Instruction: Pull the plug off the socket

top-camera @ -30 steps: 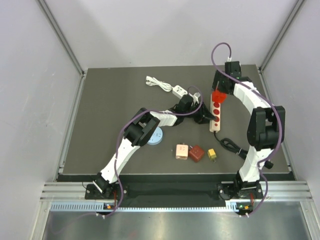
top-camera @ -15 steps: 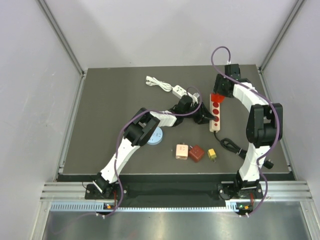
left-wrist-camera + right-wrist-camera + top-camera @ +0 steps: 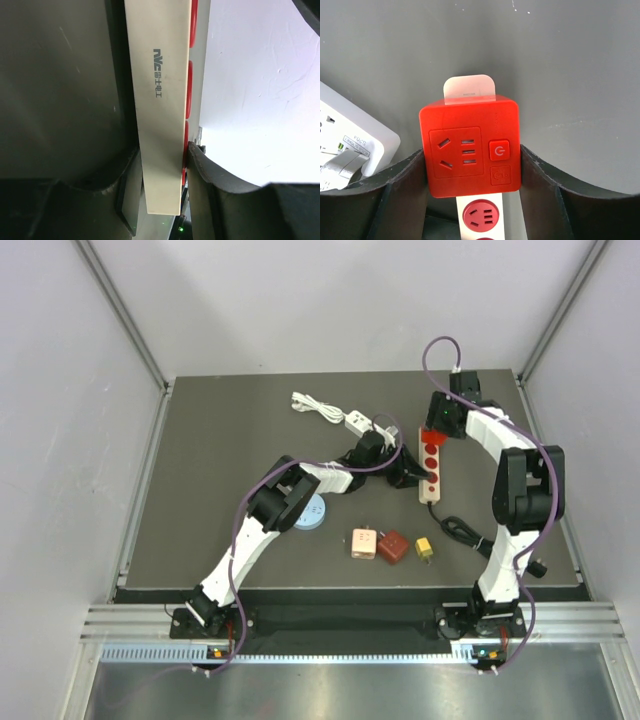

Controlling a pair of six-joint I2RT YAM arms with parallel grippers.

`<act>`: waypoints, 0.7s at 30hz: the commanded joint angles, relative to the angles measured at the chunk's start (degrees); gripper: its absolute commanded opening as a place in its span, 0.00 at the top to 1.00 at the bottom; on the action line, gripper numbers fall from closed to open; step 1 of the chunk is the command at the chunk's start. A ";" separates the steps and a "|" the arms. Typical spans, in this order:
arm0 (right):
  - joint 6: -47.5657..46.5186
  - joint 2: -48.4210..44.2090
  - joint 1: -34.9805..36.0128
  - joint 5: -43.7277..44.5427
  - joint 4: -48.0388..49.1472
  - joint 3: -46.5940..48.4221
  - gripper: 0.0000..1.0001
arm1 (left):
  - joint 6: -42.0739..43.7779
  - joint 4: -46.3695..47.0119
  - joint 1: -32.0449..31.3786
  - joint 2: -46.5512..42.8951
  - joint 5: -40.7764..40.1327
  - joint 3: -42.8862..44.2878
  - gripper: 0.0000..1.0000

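So both arms are on the same thing right now. The right arm is stretched well out over the dark grey table (image 3: 220,490), with its wrist bent down at the far end of one cream plastic power strip with red sockets (image 3: 431,465). The right gripper (image 3: 471,156) is clamped on one red cube-shaped plastic plug (image 3: 469,150), and its black fingers (image 3: 402,185) press against both sides of the cube. The plug sits over the strip's far end, with the strip's end tab poking out behind it. I can't tell whether the pins are in or out.

The left arm runs diagonally from its base, bends at the elbow and lies low across the table to the strip's left side. The left gripper (image 3: 162,155) pinches the strip across its near end, one finger on each face.

Count-wise, apart from the strip:
- one white plastic extension socket (image 3: 356,421) with a coiled white cord (image 3: 312,405)
- one pale blue round disc (image 3: 314,514), tucked partly under the left arm
- three small cubes in a row: pinkish-beige (image 3: 363,543), dark red (image 3: 393,546) and yellow (image 3: 424,548)
- one black cable (image 3: 460,530), near the strip's near end
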 commanded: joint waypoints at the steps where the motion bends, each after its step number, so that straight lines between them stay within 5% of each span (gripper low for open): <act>1: 1.75 -0.41 -0.91 0.24 3.57 -1.07 1.00 | -0.93 -5.78 0.44 0.66 -2.60 -3.10 1.00; 5: 4.47 -6.71 -2.84 -3.69 12.76 -9.14 1.00 | -4.27 -3.51 0.88 -0.66 -5.23 -8.00 1.00; 8: 9.56 -6.93 -8.80 -16.68 18.77 -12.42 1.00 | -4.37 -2.88 1.06 -0.93 -5.41 -8.64 1.00; 12: 9.59 -6.39 -12.07 -22.44 16.60 -10.93 1.00 | -4.37 -2.88 1.06 -0.93 -5.50 -8.73 1.00; 15: 5.73 -7.53 -9.80 -17.18 10.82 -8.82 1.00 | -3.32 -4.37 0.97 -0.75 -5.59 -7.94 1.00; 21: -0.96 -7.18 0.65 14.67 1.65 -3.10 1.00 | -1.12 -9.20 0.09 -1.10 -7.08 -5.21 1.00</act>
